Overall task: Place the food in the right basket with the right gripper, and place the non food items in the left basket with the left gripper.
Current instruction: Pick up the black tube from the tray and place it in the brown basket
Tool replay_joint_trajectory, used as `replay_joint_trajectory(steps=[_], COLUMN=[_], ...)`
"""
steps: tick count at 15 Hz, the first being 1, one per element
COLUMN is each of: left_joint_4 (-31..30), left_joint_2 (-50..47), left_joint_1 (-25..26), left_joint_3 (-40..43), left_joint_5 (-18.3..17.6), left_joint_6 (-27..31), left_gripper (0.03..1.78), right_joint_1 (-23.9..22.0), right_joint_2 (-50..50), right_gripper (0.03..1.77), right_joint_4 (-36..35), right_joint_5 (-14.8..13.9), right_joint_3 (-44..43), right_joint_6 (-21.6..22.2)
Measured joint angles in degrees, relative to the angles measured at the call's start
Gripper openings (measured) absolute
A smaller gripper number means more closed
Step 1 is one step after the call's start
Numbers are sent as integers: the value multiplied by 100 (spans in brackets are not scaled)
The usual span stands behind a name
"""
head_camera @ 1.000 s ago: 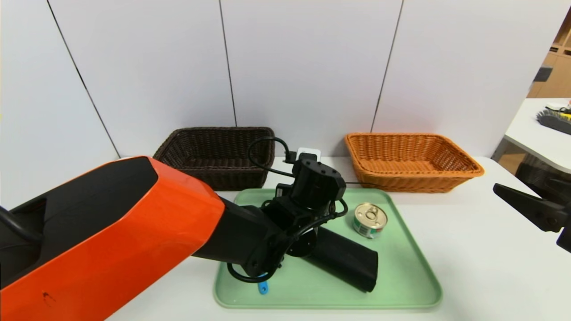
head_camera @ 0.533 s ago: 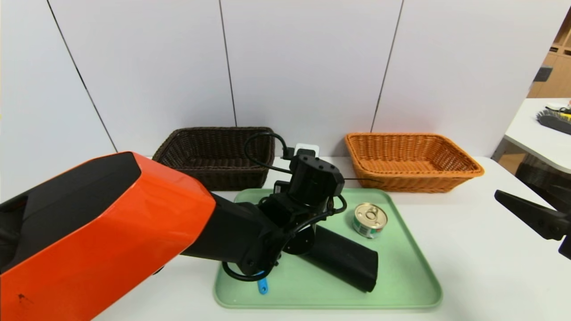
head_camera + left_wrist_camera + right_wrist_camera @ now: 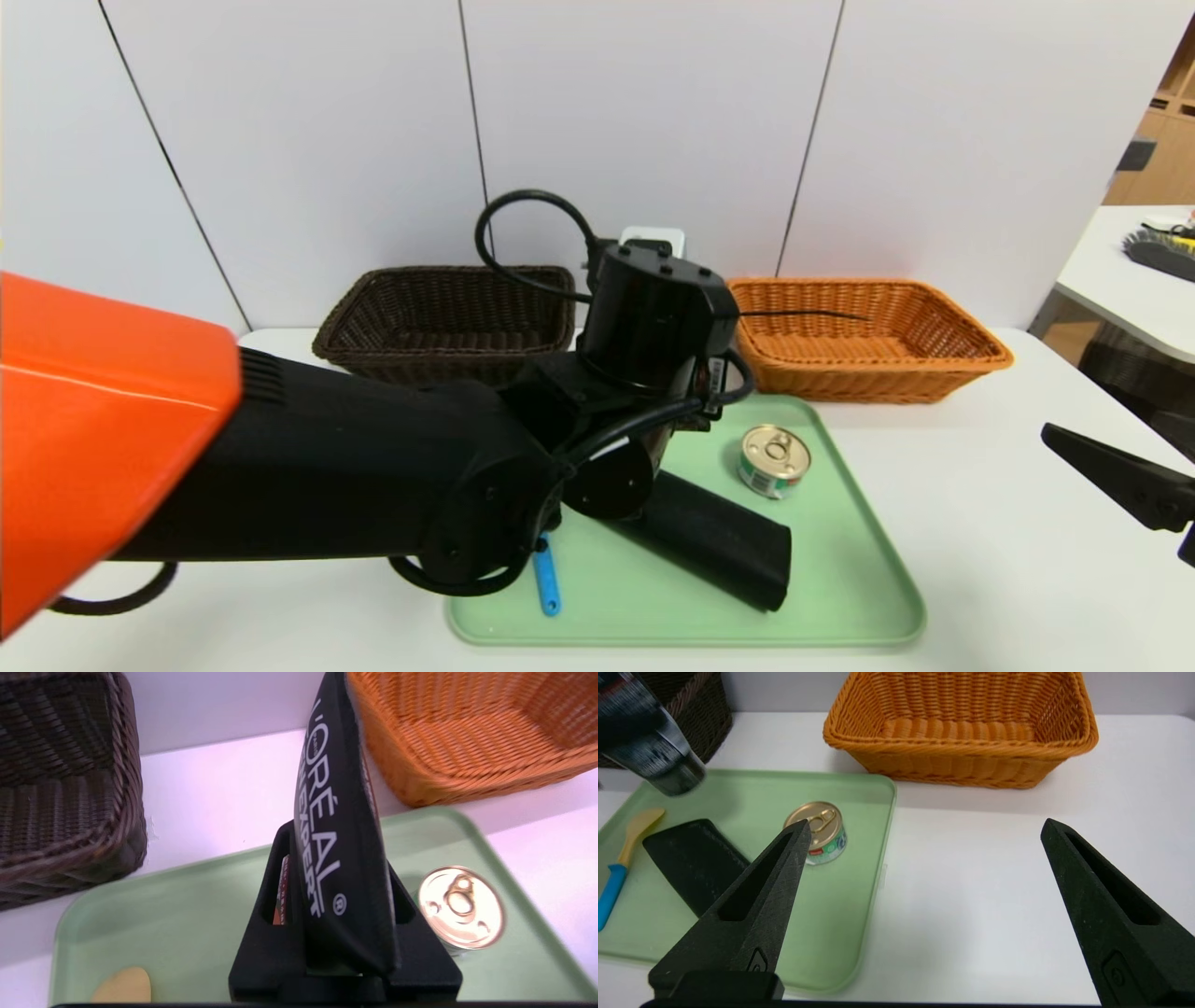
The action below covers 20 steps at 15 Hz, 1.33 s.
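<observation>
White table (image 3: 980,560): left gripper (image 3: 343,877) clenches squeeze tube (image 3: 341,849), seemingly above tray (image 3: 187,914).

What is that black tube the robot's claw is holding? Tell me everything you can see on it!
The black tube is a soft-looking squeeze tube with big white letters reading L'OREAL and a small red-orange patch on one side. The left claw is shut on it, its black fingers pressing both flat sides. It is off the green tray, lifted above it, between the dark brown basket and the orange basket. In the right wrist view its round capped end hangs downward. Nothing else touches it.
</observation>
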Motion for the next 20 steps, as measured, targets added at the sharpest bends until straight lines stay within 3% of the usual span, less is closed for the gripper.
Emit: replay_joint_trajectory(steps=[4, 7, 10, 14, 20], left_joint_4=[402, 485, 491, 423, 260], left_joint_2=[-722, -1056, -1180, -855, 121], left_joint_1=[278, 1133, 2164, 3183, 3807], left_joint_3=[-140, -171, -286, -411, -678], left_joint_5=[-182, -483, -1053, -1618, -1708], left_joint_6=[317, 557, 686, 711, 692], left_gripper=[33, 33, 33, 33, 33], right_joint_1=[0, 0, 0, 1, 0], right_joint_2=[-221, -278, -297, -323, -345], right_gripper=[170, 170, 170, 170, 170], right_joint_4=[510, 513, 518, 518, 516], right_joint_5=[28, 37, 54, 39, 37], right_joint_3=[-135, -155, -152, -155, -166], right_joint_6=[17, 17, 39, 44, 41])
